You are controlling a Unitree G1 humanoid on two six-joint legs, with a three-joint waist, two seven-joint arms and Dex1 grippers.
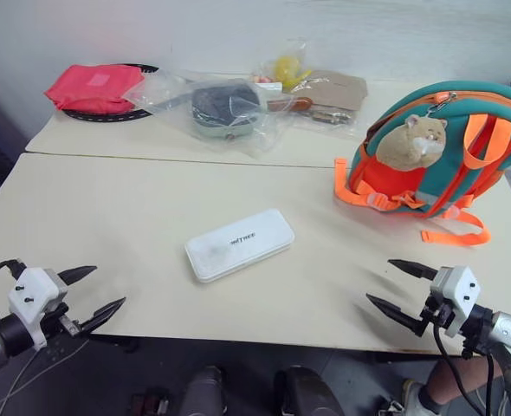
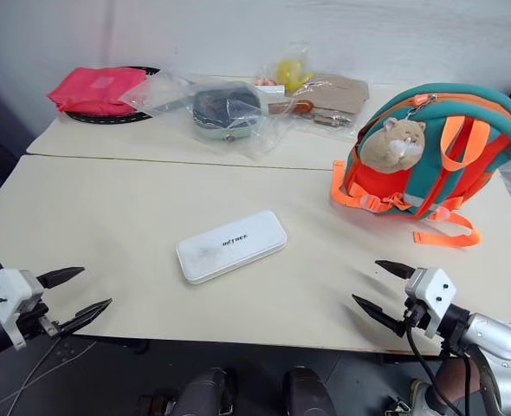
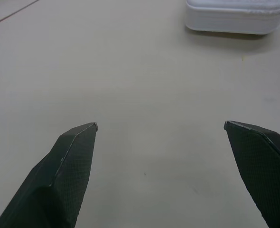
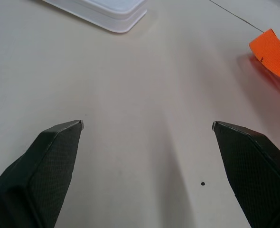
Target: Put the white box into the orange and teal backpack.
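The white box (image 1: 239, 244) lies flat near the middle of the cream table (image 1: 134, 208), its small dark lettering facing up. The orange and teal backpack (image 1: 446, 147) stands upright at the right of the table, a tan plush hamster charm (image 1: 416, 140) hanging on its front and its top zip partly open. My left gripper (image 1: 100, 293) hovers open at the table's near left edge, well left of the box. My right gripper (image 1: 392, 286) hovers open at the near right edge, below the backpack. The box's edge (image 3: 235, 19) lies ahead of the left fingers; nothing is between either pair of fingers.
On a second table behind lie a red cloth bundle (image 1: 95, 87) on a dark ring, clear plastic bags over a dark round item (image 1: 225, 106), a yellow item (image 1: 286, 69) and brown packaging (image 1: 333, 91). An orange strap (image 1: 455, 232) trails from the backpack onto the table.
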